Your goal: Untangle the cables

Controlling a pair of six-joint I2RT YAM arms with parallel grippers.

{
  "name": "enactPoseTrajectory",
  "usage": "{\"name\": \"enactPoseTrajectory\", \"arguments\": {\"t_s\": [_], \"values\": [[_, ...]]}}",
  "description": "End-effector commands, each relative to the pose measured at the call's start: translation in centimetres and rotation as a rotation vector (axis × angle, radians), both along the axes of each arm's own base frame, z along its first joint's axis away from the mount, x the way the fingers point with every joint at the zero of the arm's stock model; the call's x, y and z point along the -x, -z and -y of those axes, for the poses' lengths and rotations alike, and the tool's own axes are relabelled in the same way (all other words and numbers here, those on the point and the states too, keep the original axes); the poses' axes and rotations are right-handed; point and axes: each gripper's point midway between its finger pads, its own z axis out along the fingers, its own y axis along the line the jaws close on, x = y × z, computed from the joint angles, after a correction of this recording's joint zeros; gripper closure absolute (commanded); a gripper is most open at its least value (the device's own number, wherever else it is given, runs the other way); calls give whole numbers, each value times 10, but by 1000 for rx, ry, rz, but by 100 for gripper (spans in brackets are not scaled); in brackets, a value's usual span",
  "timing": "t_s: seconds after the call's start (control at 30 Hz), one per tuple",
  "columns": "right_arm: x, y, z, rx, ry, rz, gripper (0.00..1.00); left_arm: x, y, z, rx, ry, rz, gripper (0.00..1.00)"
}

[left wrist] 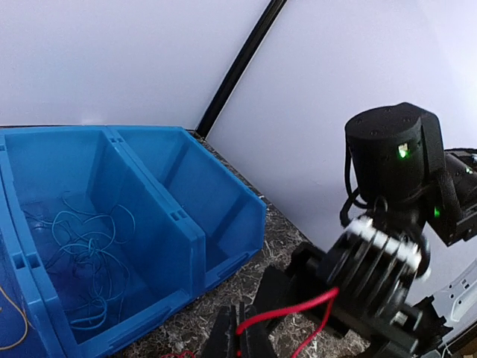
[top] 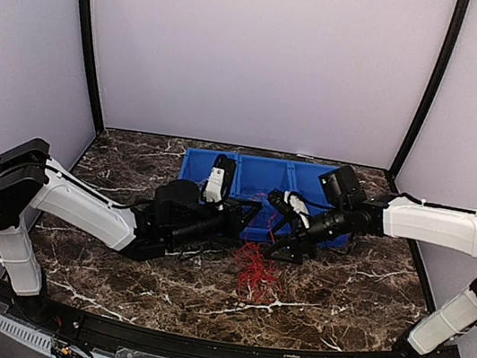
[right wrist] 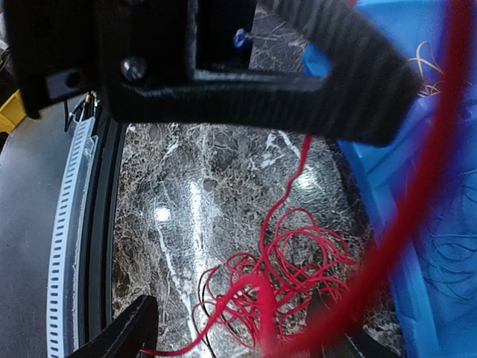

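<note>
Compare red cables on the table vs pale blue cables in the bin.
Colour: red cables are bright red; pale blue cables nearly match their blue bin.
Place: red cables lie on the marble table in front of the bin; pale blue cables lie inside a compartment.
Contact: left end effector pinches a red strand; pale blue cables are untouched.
Both: thin, loosely tangled loops.

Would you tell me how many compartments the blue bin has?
3, side by side: the left compartment, the middle compartment with blue wires, the right compartment partly behind the right arm.
</note>
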Motion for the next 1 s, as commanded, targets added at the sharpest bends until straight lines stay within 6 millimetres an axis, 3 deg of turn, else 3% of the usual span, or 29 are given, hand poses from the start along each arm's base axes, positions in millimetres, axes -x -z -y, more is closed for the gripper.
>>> {"name": "enactPoseTrajectory", "arguments": {"t_s": [0.0,0.1,0.2,0.47,0.6,0.67,0.8,0.87,0.97], "values": [[-15,17,-29,47,47,68,30,-1,-42,-24,158,-80,12,100],[-41,31,-34,104,184,120,30,-1,-42,-34,178,-115,-11,100],[-50,37,-36,99,227,131,29,1,-41,-38,183,-128,-23,100],[-51,69,-53,110,200,19,35,8,-50,-46,209,-131,-18,100],[-38,78,-62,80,141,-65,36,10,-57,-50,204,-137,-6,100],[-29,79,-65,61,102,-100,44,11,-58,-52,198,-140,-4,100],[-19,91,-64,79,72,-149,70,13,-65,-57,205,-147,7,100],[-15,100,-61,101,67,-176,79,13,-78,-62,202,-156,42,100],[-9,115,-55,139,64,-206,86,18,-117,-78,196,-182,130,100]]}}
